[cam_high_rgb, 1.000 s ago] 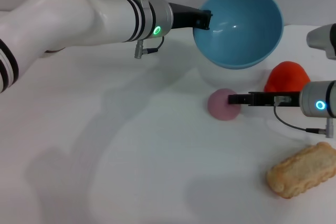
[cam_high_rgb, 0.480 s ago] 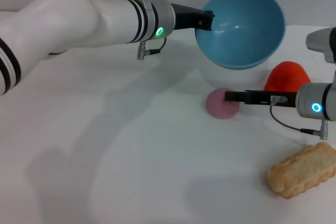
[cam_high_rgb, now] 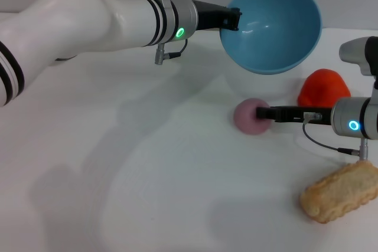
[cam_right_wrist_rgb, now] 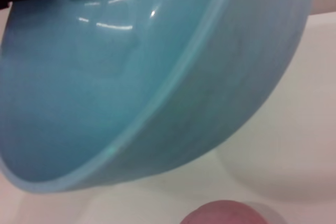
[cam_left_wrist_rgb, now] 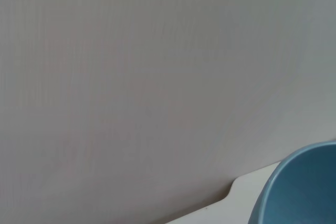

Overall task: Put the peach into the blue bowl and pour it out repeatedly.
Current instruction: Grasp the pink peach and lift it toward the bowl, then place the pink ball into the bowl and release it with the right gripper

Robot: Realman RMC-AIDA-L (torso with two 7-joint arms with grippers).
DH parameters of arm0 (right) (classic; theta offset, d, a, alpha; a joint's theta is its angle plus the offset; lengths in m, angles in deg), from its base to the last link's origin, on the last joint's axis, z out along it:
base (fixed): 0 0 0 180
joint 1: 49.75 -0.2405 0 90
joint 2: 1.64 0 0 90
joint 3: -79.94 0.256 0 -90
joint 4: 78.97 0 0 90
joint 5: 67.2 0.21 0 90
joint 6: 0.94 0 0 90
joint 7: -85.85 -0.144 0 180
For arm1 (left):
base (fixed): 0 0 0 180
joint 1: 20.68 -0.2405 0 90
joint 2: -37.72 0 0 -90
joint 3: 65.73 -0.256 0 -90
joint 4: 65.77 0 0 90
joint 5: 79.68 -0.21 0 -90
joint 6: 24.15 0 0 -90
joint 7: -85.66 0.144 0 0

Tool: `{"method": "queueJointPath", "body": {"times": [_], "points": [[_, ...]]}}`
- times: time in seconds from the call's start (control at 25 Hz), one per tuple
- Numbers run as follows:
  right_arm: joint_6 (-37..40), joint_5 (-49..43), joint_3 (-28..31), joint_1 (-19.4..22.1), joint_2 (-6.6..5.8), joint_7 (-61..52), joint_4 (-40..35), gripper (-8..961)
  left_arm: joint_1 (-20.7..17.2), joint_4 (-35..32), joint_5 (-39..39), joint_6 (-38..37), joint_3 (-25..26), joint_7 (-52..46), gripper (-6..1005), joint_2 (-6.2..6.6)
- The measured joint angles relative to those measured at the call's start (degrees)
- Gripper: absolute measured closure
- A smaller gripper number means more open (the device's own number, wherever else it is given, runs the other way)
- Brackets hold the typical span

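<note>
The blue bowl [cam_high_rgb: 271,25] hangs in the air at the back, tilted so its empty inside faces me. My left gripper [cam_high_rgb: 231,19] is shut on its left rim. The bowl's edge shows in the left wrist view [cam_left_wrist_rgb: 299,192], and it fills the right wrist view [cam_right_wrist_rgb: 147,77]. The pink peach [cam_high_rgb: 249,116] lies on the white table below the bowl. My right gripper [cam_high_rgb: 261,112] reaches in from the right and touches the peach's upper right side. The peach's top shows in the right wrist view [cam_right_wrist_rgb: 223,214].
A red-orange fruit [cam_high_rgb: 322,87] sits behind my right arm. A beige, bread-like lump [cam_high_rgb: 339,192] lies at the front right. The white table [cam_high_rgb: 147,175] stretches to the left and front.
The bowl has stayed in place. My right wrist has shifted a little. The peach nudged left, then back, and stays on the table.
</note>
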Motion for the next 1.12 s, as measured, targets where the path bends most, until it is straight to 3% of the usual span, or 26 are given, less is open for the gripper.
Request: {"method": "queueJointPath", "body": {"times": [0.2, 0.56, 0.8, 0.92, 1.12], "points": [[-1.4, 0.0, -1.9, -0.3, 0.0, 0.3, -0.1, 567, 0.1, 0.0, 0.0, 0.0, -0.1, 0.0, 1000, 0.0], [-1.0, 0.0, -2.5, -0.1, 0.03, 3.3, -1.5, 912, -0.1, 0.2, 0.0, 0.2, -0.1, 0.0, 999, 0.0], [5.6, -0.3, -2.5, 4.4, -0.69, 4.0, -11.5, 912, -0.2, 1.4, -0.4, 0.3, -0.1, 0.1, 1001, 0.12], [14.4, -3.4, -1.7, 6.7, -1.44, 3.2, -19.7, 912, 0.0, 2.5, -0.9, 0.2, 0.1, 0.3, 1000, 0.41], [28.5, -8.8, 5.0, 7.1, -1.88, 1.5, -27.3, 911, 0.3, 4.2, -3.1, 0.4, 0.1, 0.3, 999, 0.38]]}}
